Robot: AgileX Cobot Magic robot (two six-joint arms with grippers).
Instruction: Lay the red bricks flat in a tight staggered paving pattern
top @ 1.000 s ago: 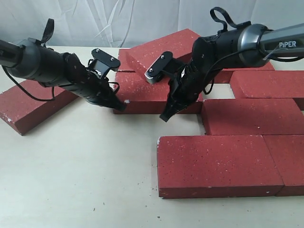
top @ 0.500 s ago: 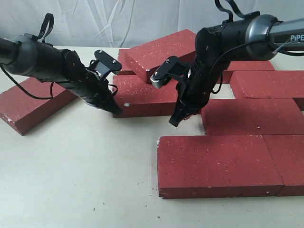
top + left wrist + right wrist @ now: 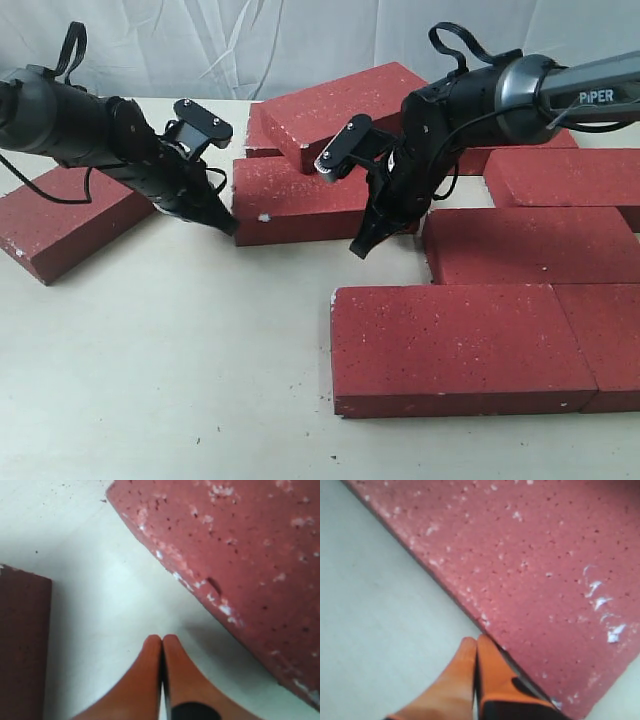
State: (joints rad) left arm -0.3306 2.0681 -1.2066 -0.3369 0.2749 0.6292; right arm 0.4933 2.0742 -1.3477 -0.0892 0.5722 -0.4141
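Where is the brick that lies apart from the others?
In the exterior view the lone brick lies flat at the far left of the table; the shut left gripper is between it and the middle brick.

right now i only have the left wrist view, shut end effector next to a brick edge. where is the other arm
Observer: The right end effector is at the near edge of that same middle brick, toward its other end. It is shut too.
Operator: ok, is anything on top of that brick
Observer: Yes. A tilted brick overlaps its far edge and is not lying flat.
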